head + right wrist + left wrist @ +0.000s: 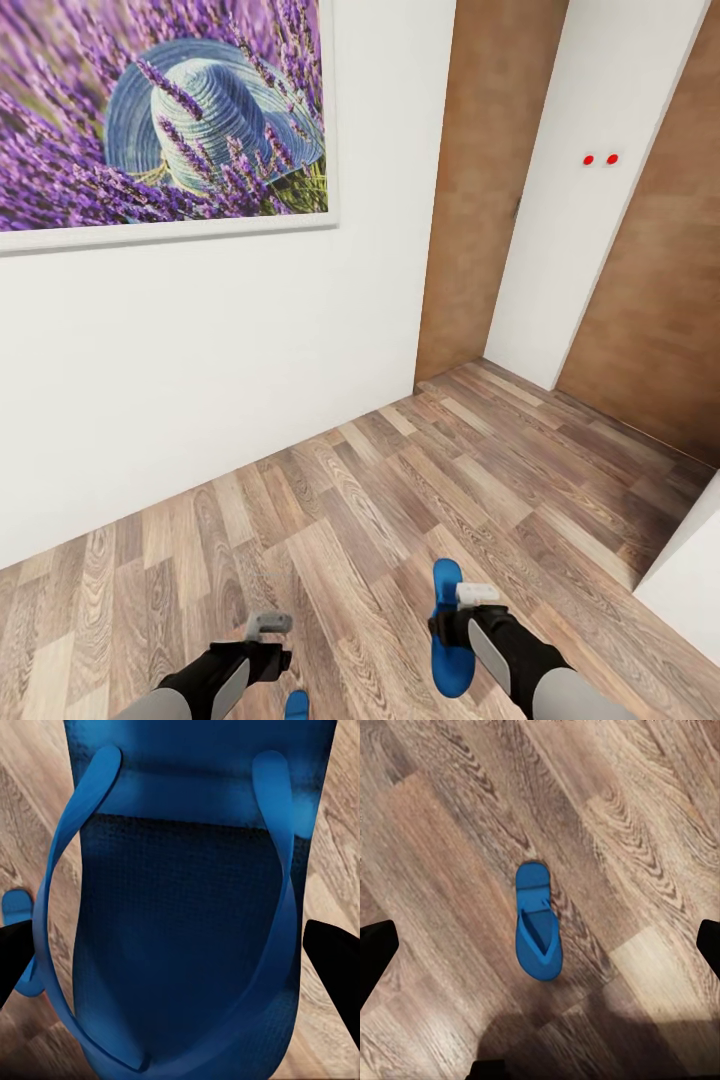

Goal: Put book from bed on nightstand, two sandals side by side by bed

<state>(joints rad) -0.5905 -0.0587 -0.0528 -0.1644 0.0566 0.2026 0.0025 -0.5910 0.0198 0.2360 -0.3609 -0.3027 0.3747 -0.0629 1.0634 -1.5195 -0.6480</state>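
My right gripper is shut on a blue sandal, held above the wood-plank floor; up close the sandal spans the gap between the two dark fingers. The second blue sandal lies flat on the floor beneath my left gripper, which hangs open well above it. That sandal's tip peeks out at the head view's lower edge, beside the left gripper. The book and the nightstand are out of view.
A white wall with the framed lavender picture stands close ahead. Brown doors flank a white wall strip with two red dots. A white corner juts in at right; I cannot tell what it is.
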